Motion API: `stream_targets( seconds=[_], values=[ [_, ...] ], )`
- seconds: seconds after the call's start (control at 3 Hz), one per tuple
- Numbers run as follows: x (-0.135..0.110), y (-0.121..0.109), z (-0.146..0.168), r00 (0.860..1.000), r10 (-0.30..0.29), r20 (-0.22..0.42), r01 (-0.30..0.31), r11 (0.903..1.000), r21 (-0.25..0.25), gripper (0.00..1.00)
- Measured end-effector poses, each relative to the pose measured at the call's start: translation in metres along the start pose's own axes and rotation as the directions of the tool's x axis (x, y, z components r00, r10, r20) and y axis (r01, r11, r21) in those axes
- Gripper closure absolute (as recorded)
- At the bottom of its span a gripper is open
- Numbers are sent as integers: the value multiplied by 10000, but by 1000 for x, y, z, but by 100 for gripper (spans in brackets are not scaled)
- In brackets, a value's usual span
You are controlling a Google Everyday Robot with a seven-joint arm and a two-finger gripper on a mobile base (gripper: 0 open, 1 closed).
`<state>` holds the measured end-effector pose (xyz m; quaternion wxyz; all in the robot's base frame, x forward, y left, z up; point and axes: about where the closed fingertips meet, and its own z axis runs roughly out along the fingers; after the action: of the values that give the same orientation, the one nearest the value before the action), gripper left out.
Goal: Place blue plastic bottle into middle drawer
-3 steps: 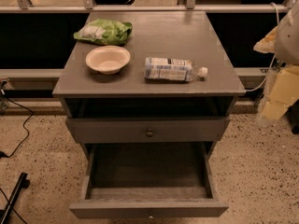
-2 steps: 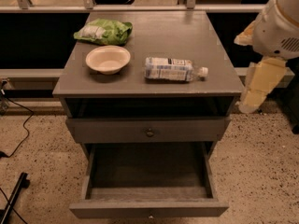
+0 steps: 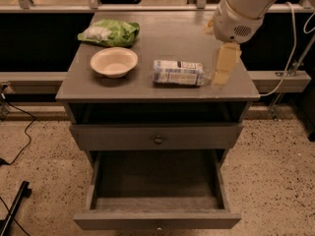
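Cabinet top (image 3: pixel 167 38): end effector (image 3: pixel 224 69) beside blue plastic bottle (image 3: pixel 178 73).

I see the pale-yellow end effector (image 3: pixel 222 73) above the grey desk (image 3: pixel 167 33), just right of the blue-and-white-labelled bottle (image 3: pixel 178 73); cream bowl (image 3: pixel 113 61), green bag (image 3: pixel 110 32).

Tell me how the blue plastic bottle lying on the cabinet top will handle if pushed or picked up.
The blue plastic bottle lies on its side on the flat cabinet top, so a sideways nudge would probably roll it. It looks small and plastic: likely light, perhaps giving under a squeeze. The gripper hangs beside its cap end.
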<state>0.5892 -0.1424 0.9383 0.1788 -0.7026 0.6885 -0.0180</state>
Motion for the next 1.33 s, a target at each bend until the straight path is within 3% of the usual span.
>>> stream_targets(
  seconds=[0.33, 0.67, 1.33],
  values=[
    [-14, -35, 43, 9994, -245, 264, 262, 9975, -661, 0],
    [-15, -53, 85, 9988, -150, 456, 212, 9900, -1398, 0],
    [-15, -62, 135, 9952, 171, 962, 48, 9748, -2232, 42]
  ],
)
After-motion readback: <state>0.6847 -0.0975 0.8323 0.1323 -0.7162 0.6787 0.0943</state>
